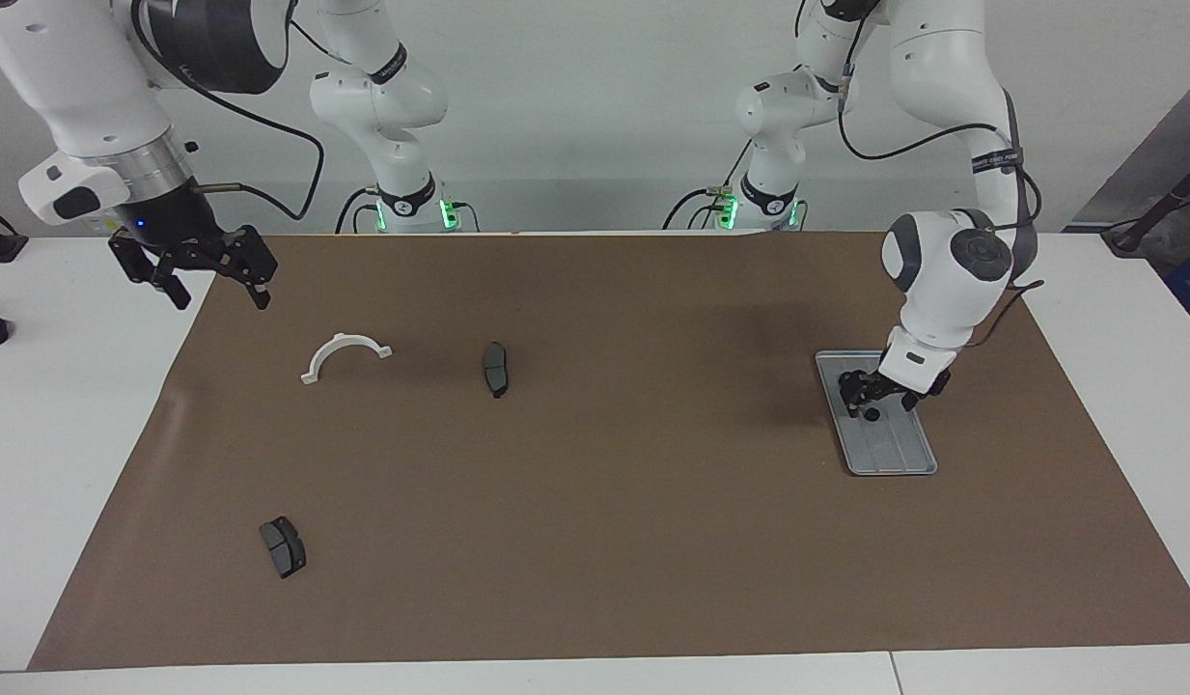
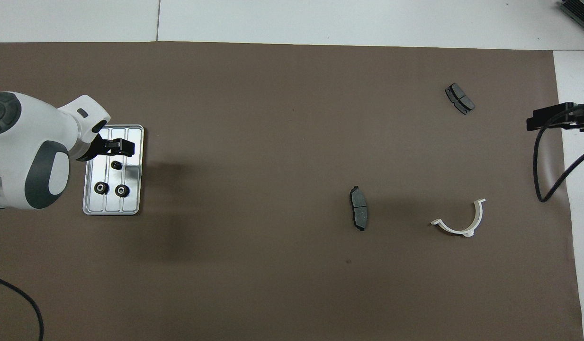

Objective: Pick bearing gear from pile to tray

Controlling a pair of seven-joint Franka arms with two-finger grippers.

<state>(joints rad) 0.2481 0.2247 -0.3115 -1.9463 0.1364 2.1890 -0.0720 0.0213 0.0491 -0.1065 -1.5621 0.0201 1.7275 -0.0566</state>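
1. While the left arm reaches over the tray [image 2: 135, 208], the left tool [image 1: 870, 401] hangs low above the tray's half farther from the robots, its fingers spread apart and holding nothing.
2. One small black gear [image 2: 115, 165] lies on the tray directly under the left tool, free of both fingers.
3. Two further black gears [image 2: 100, 188] [image 2: 122, 190] rest side by side on the tray, nearer to the robots than the gear under the tool.
4. The tray sits flat on the brown mat [image 1: 595, 541] at the left arm's end of the counter [image 1: 1116, 319], with its grooved part farther from the robots bare.
5. The right arm waits: the right tool [image 1: 213, 285] hangs in the air over the mat's edge at the right arm's end of the counter, its fingers spread wide and empty.
6. What is left of the pile lies on the mat toward the right tool:
   - a white half-ring bracket [image 1: 345, 355] lies nearer to the robots than the right tool, toward the middle of the mat;
   - one dark grey brake pad [image 1: 495, 369] lies beside the bracket, toward the left arm's end;
   - a second brake pad [image 1: 283, 546] lies well apart from both, farther from the robots than the bracket.
7. No part of the pile touches either tool.
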